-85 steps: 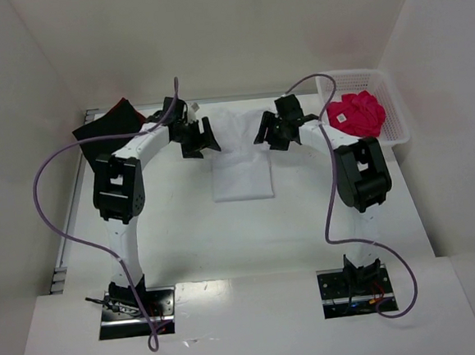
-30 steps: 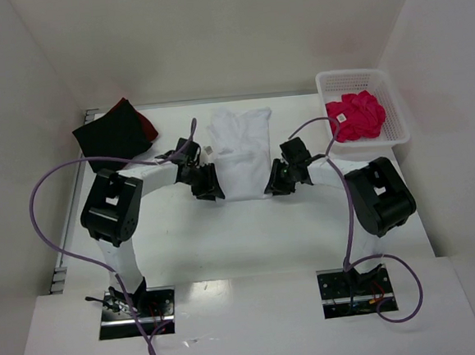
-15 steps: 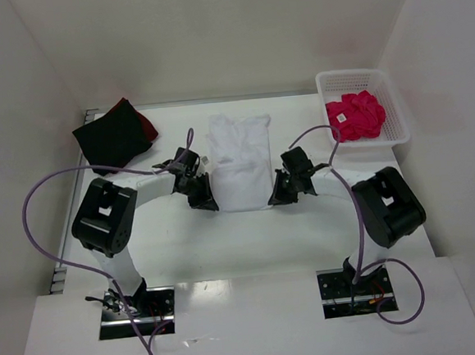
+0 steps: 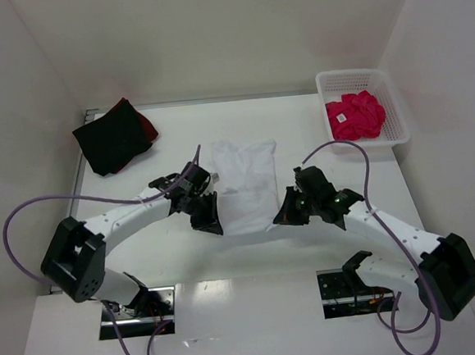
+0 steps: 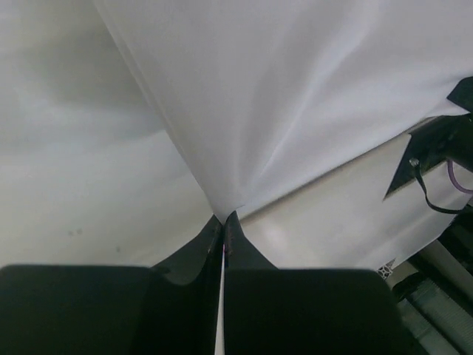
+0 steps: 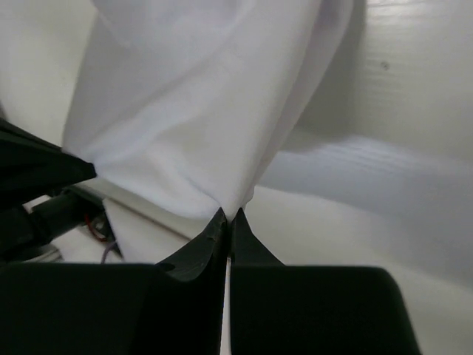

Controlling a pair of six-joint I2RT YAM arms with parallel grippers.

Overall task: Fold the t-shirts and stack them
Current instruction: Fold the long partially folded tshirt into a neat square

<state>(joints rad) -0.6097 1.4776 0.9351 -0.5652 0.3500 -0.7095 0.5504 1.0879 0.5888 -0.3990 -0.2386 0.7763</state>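
At the far left corner of the table point(image 4: 178, 260), close to the left wall point(image 4: 24, 178) and the back wall point(image 4: 226, 38), the black t-shirt point(image 4: 107, 145) lies folded on the dark red t-shirt point(image 4: 146, 129), whose edge shows along its right side. Bare tabletop runs from that pile toward the middle. There the left gripper point(image 4: 209, 224) is clamped tight on the near left corner of the white t-shirt point(image 4: 246, 181); in the left wrist view the fingertips point(image 5: 229, 231) meet with the cloth fanning away from them. The white t-shirt lies spread in the centre, lengthwise front to back, well apart from both side walls, with a strip of bare table between its near hem and the table's near edge. The right gripper point(image 4: 283, 217) pinches the near right corner in the same way, jaws closed on the cloth in the right wrist view. More bare table lies to the right of that arm. At the far right corner the white lattice basket point(image 4: 400, 125) stands against the right wall point(image 4: 456, 127), and the bright pink-red t-shirt point(image 4: 358, 114) lies crumpled inside it.
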